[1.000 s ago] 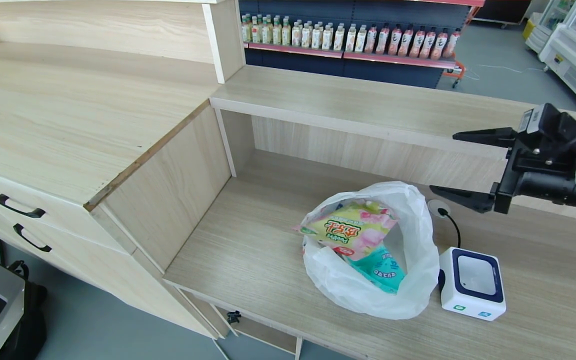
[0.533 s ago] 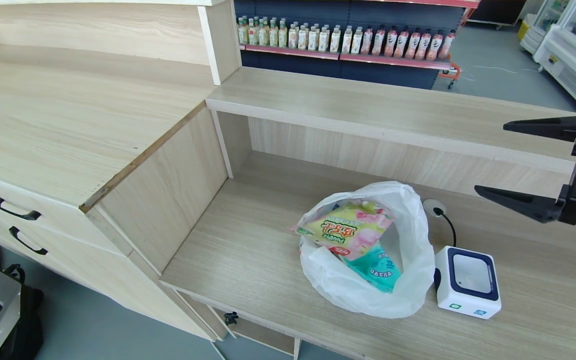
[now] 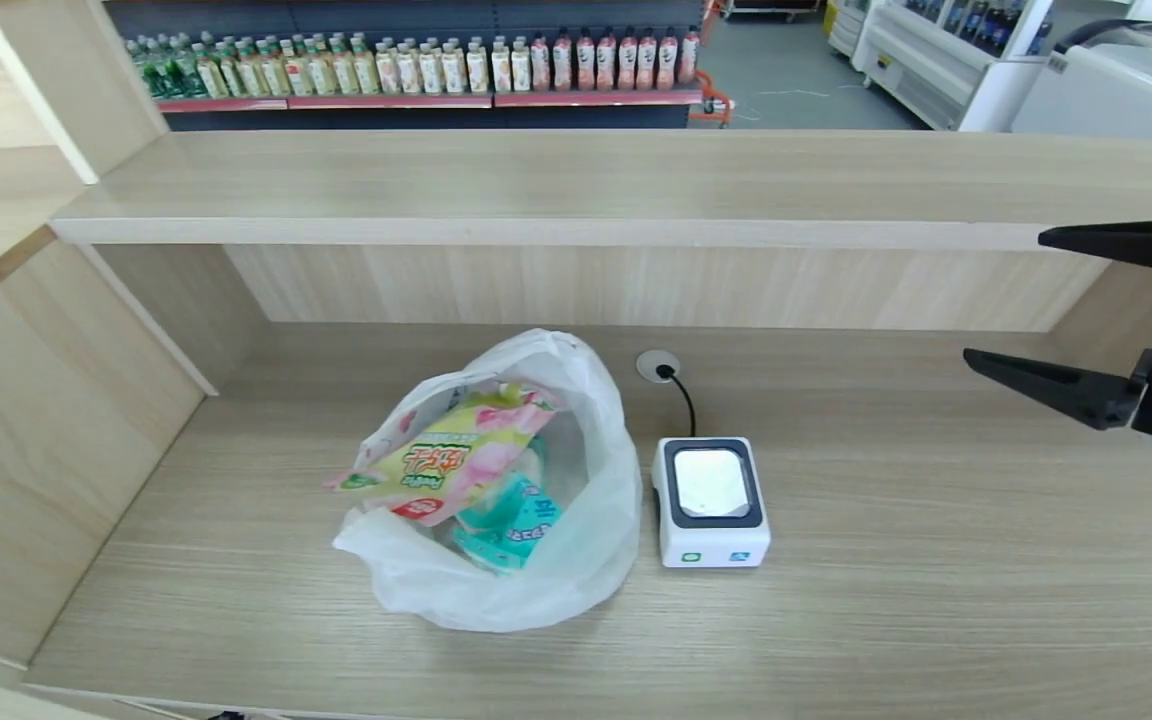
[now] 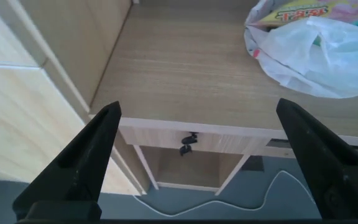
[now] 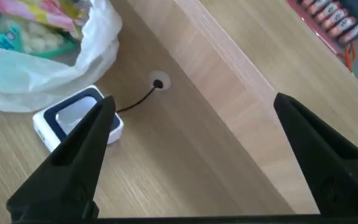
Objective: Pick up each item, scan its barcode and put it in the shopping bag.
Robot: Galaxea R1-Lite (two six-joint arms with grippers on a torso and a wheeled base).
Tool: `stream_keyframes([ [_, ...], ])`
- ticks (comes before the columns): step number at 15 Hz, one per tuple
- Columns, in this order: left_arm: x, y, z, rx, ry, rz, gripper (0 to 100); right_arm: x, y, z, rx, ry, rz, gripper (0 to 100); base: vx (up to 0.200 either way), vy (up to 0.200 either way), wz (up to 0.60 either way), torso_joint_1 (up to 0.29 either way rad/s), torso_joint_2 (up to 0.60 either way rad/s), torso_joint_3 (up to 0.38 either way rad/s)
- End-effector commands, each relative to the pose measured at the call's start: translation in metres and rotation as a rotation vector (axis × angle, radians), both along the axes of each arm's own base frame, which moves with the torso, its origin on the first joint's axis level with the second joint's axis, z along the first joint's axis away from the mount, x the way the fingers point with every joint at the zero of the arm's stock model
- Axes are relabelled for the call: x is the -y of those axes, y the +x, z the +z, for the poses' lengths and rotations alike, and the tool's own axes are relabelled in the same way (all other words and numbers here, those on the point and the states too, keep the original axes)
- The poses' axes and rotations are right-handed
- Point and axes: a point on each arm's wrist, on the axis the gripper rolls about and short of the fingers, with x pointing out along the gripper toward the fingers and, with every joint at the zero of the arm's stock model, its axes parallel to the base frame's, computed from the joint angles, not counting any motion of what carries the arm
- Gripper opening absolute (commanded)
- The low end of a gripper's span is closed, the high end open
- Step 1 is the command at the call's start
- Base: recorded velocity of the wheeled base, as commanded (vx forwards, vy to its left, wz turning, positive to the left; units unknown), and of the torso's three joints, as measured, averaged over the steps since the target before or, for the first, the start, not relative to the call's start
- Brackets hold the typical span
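Shopping bag (image 3: 546, 570): thin white plastic, mouth open, on the counter (image 3: 936, 600), just left of the scanner. Inside it, a yellow-pink packet (image 3: 446, 465) lies over a teal packet (image 3: 514, 522). Right hand (image 3: 1086, 315): spread, empty, over the counter's right side. Left wrist view: left hand (image 4: 199, 106) spread, empty, off the counter's front edge. Bottle shelves (image 3: 416, 65) behind.

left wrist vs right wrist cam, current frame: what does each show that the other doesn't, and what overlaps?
Left wrist adds: the open left gripper, a small black latch under the front edge of the light wooden counter, and a thin white cable on the grey floor.
Right wrist adds: the open right gripper, the white box scanner with a dark blue window frame, its black cable running to a round grommet hole, and the raised wooden ledge.
Shared: the counter top, and the white plastic shopping bag holding a yellow and pink snack packet.
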Motion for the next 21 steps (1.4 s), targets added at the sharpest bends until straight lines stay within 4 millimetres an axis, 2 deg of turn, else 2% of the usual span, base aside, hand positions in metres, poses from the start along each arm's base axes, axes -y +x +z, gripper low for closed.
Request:
stream_keyframes([
  [1,0.0,0.0,0.0,0.001,0.0,0.0,100,-0.001,-0.005,0.006,0.002,0.042,-0.005,100,0.0,0.0,0.0,-0.08,0.32,0.227],
  [2,0.0,0.0,0.0,0.001,0.0,0.0,100,0.0,-0.007,0.008,-0.005,0.066,-0.046,100,0.0,0.0,0.0,-0.051,0.19,0.134],
  [3,0.0,0.0,0.0,0.001,0.0,0.0,100,0.002,-0.009,0.01,-0.025,0.121,-0.194,100,0.0,0.0,0.0,-0.027,0.11,0.066],
  [5,0.0,0.0,0.0,0.001,0.0,0.0,100,-0.005,-0.011,0.008,-0.099,0.353,-0.622,100,0.0,0.0,0.0,-0.006,0.03,0.025],
  [6,0.0,0.0,0.0,0.001,0.0,0.0,100,-0.009,-0.011,0.005,-0.12,0.393,-0.755,100,0.0,0.0,0.0,0.0,0.0,0.0],
  [7,0.0,0.0,0.0,0.001,0.0,0.0,100,-0.01,-0.017,-0.008,-0.146,0.488,-0.929,100,0.0,0.0,0.0,0.0,0.0,0.0],
  [8,0.0,0.0,0.0,0.001,0.0,0.0,100,-0.008,-0.021,-0.015,-0.153,0.497,-0.949,100,0.0,0.0,0.0,0.0,0.0,0.0],
  [9,0.0,0.0,0.0,0.001,0.0,0.0,100,0.0,-0.048,-0.025,-0.122,0.532,-0.962,100,0.0,0.0,0.0,0.0,0.0,0.0],
  [10,0.0,0.0,0.0,0.001,0.0,0.0,100,0.008,-0.081,-0.044,-0.112,0.531,-0.976,100,0.0,0.0,0.0,0.0,0.0,0.0],
  [12,0.0,0.0,0.0,0.001,0.0,0.0,100,0.017,-0.121,-0.076,-0.096,0.536,-0.995,100,0.0,0.0,0.0,0.0,0.0,0.0],
  [13,0.0,0.0,0.0,0.001,0.0,0.0,100,0.022,-0.162,-0.121,-0.098,0.535,-0.954,100,0.0,0.0,0.0,0.0,0.0,0.0],
  [15,0.0,0.0,0.0,0.001,0.0,0.0,100,0.022,-0.197,-0.161,-0.106,0.535,-0.859,100,0.0,0.0,0.0,0.0,0.0,0.0],
  [18,0.0,0.0,0.0,0.001,0.0,0.0,100,0.021,-0.217,-0.203,-0.059,0.567,-0.84,100,0.0,0.0,0.0,0.0,0.0,0.0],
  [21,0.0,0.0,0.0,0.001,0.0,0.0,100,0.021,-0.215,-0.202,-0.024,0.567,-0.826,100,0.0,0.0,0.0,0.0,0.0,0.0],
])
